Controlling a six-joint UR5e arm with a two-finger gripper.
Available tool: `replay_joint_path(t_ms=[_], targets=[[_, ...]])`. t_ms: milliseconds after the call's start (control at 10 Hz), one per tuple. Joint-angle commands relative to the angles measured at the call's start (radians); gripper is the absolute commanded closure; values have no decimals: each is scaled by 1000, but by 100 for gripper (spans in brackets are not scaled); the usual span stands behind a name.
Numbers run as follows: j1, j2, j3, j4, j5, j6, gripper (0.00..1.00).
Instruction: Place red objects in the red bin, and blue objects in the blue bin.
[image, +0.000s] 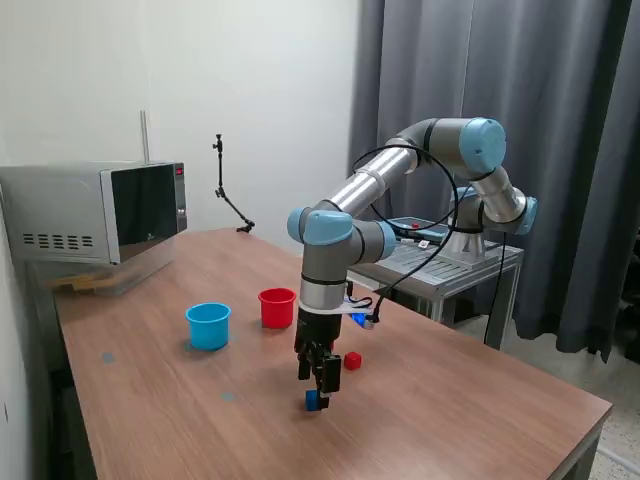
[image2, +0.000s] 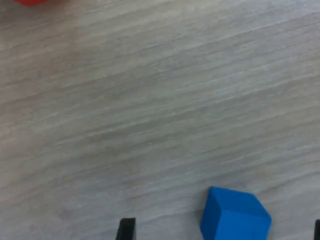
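A small dark blue cube (image: 313, 400) (image2: 235, 216) lies on the wooden table, directly beneath my gripper (image: 321, 385) (image2: 222, 231). The gripper is open: in the wrist view its two fingertips (image2: 126, 228) stand wide apart on either side of the cube without touching it. A small red cube (image: 352, 360) (image2: 30, 2) rests just beyond the gripper, toward the exterior view's right. The red cup (image: 277, 307) and the light blue cup (image: 208, 325) stand upright farther back on the exterior view's left, side by side and apart from each other.
A microwave (image: 100, 215) sits at the table's back corner on the exterior view's left, with a thin black stand (image: 225, 190) to the right of it. The arm's metal base table (image: 450, 262) and a dark curtain are on the exterior view's right. The table edge (image: 520, 440) runs well away from the gripper.
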Motion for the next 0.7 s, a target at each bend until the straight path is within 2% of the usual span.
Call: replay_joint_path(t_ms=[0,600], targets=[[0,0,-1,-2,2,0,0],[0,9,-1,0,8,-2,0]])
